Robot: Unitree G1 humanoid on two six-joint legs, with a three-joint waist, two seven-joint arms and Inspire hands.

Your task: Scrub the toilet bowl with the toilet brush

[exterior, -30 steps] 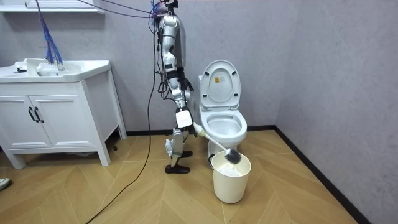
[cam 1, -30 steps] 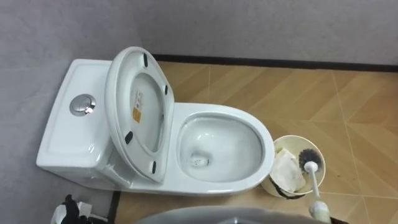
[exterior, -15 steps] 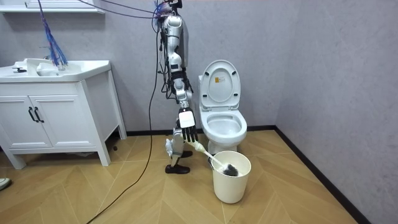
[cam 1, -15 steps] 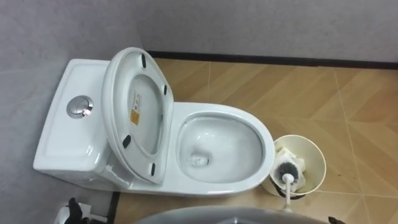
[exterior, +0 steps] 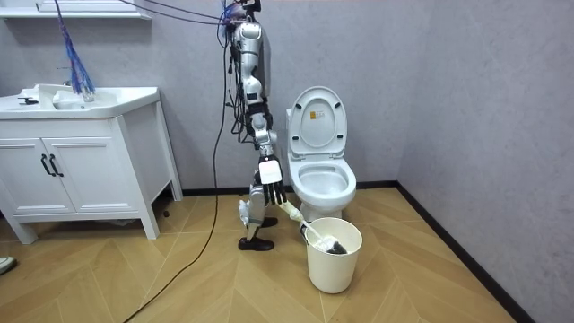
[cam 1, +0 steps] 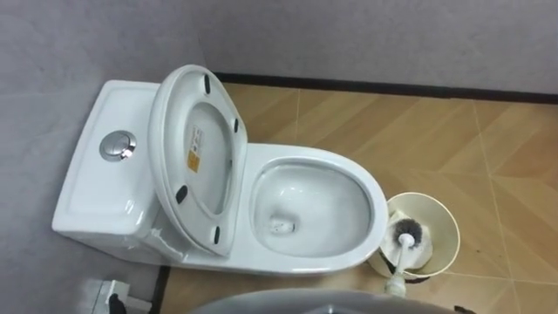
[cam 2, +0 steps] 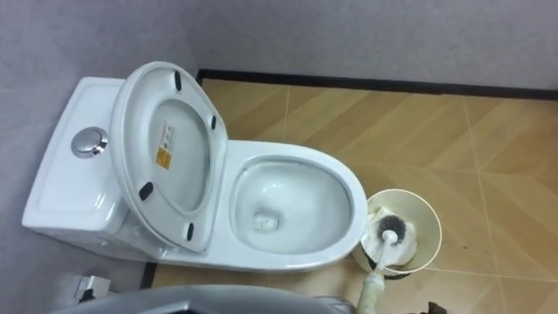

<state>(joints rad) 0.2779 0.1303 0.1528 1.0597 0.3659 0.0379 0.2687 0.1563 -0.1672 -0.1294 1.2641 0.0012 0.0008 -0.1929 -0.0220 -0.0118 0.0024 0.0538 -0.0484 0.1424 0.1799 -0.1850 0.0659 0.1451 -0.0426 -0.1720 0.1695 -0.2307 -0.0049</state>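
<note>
Spotter: Since a second ago, the black-bristled toilet brush with white handle [cam 1: 401, 255] has dropped from above the rim into the cream round plastic bin [cam 1: 450, 251], lower right of frame. Whole picture barely shifted; that is the camera's own.
Logger: Left to right?
Spotter: Left hand [cam 1: 112, 298] at lower left edge, state cannot tell. White ceramic toilet [cam 1: 364, 187] centre-left, oval seat and lid [cam 1: 214, 122] raised against the tank, bowl open. Bin just beside the bowl's front; brush head among crumpled white paper [cam 1: 425, 250], handle leaning out over the rim.
Logger: Right hand?
Spotter: Right hand [exterior: 272, 175], room view centre, released: fingers hang straight, just above the handle's end.
Logger: Step?
Spotter: Likely stowing the brush. Next: lift the hand clear without nudging the handle; a light bin may tip.
Logger: Room?
Spotter: Tan herringbone wood floor [cam 1: 418, 131], grey wall [cam 1: 349, 35], white vanity cabinet [exterior: 81, 170] at the room view's left.
</note>
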